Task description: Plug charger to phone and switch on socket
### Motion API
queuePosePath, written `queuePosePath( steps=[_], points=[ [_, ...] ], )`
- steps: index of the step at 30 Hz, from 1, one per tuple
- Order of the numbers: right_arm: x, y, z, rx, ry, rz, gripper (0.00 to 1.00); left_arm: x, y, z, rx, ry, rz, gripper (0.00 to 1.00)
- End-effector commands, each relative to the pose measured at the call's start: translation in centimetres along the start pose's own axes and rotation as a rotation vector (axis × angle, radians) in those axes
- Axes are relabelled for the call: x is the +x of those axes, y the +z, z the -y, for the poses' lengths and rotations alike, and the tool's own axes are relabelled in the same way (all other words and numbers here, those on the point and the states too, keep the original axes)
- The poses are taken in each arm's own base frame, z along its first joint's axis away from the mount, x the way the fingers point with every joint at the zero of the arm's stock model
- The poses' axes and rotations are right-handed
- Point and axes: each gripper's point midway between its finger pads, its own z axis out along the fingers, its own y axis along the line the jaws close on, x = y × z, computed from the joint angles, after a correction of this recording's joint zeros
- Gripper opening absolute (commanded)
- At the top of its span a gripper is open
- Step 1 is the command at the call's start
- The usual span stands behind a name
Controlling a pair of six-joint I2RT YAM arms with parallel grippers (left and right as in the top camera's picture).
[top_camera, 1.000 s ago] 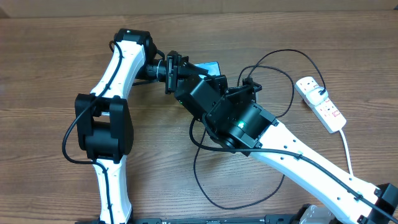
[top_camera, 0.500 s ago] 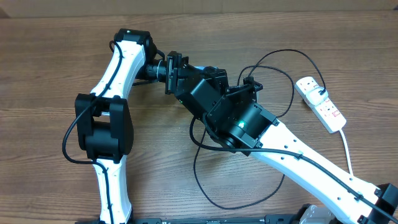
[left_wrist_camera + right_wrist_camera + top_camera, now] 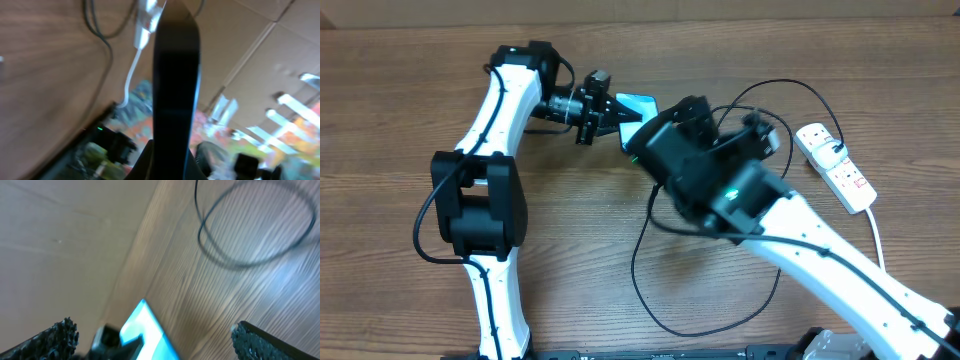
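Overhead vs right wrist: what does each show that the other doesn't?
Overhead only: the socket near the right of the table, and the left arm reaching in. Right wrist only: the right gripper open, its fingers wide apart either side of the phone. Both: the phone's lit screen and loops of the black charger cable on the wood.

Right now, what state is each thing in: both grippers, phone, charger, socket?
left gripper: shut on the phone.
right gripper: open, holding nothing.
phone: screen lit, gripped at one side.
charger: cable looped on the table; connector tip hidden.
socket: lying on the table; switch positions too small to tell.
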Motion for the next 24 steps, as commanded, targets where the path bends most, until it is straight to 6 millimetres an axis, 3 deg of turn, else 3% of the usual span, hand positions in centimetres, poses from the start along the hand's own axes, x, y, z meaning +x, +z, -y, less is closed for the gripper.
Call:
queuePosePath(
  steps=[1, 6, 11, 14, 16, 19, 20, 24],
  points=[
    [-1.1, 0.4, -0.2, 0.003, -0.321, -0.134, 1.0, -0.4, -0.7, 0.1, -0.026, 0.157, 0.026, 0.04],
    [-1.8, 3.2, 1.2, 0.038, -0.481, -0.32, 1.0, 0.5, -1.5, 0.9, -0.104, 0.293, 0.062, 0.04],
    [-2.0, 5.1, 3.6, 0.115, -0.469, -0.443, 1.0, 0.6, -4.3, 1.4, -0.359, 0.406, 0.235, 0.04],
    [-0.6, 5.9, 4.9, 0.149, -0.469, -0.503, 1.0, -0.5, -8.3, 1.3, -0.552, 0.334, 0.467, 0.04],
    [0.3, 6.3, 5.7, 0.17, -0.482, -0.531, 1.0, -1.1, -12.4, 0.8, -0.689, 0.224, 0.674, 0.04],
    [2.5, 7.2, 6.3, 0.166, -0.584, -0.57, 1.0, -0.5, -16.3, 0.3, -0.782, 0.135, 0.829, 0.04],
    [3.4, 7.7, 6.5, 0.16, -0.622, -0.583, 1.0, -0.4, -16.6, 0.2, -0.788, 0.13, 0.832, 0.04],
    [8.3, 8.9, 6.9, 0.091, -0.788, -0.728, 0.82, 0.0, -17.5, -0.8, -0.818, 0.097, 0.831, 0.04]
  ],
)
